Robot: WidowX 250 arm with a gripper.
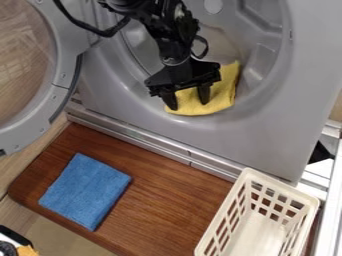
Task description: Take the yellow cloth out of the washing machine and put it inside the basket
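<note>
The black gripper [188, 99] hangs at the drum opening of the grey washing machine [267, 127], its two fingers apart and pointing down over the yellow cloth [217, 101]. The cloth lies on the lower part of the drum opening, partly behind the gripper, with its right side and bottom edge showing. Whether the fingertips touch the cloth is hard to tell. At the lower right stands the cream plastic basket [254, 176], with slotted walls and a bare bottom.
A folded blue cloth [85, 191] lies on the brown wooden board [167, 207] at the lower left. The round machine door [59, 87] stands open at the upper left. A metal rail [153, 145] runs between machine and board.
</note>
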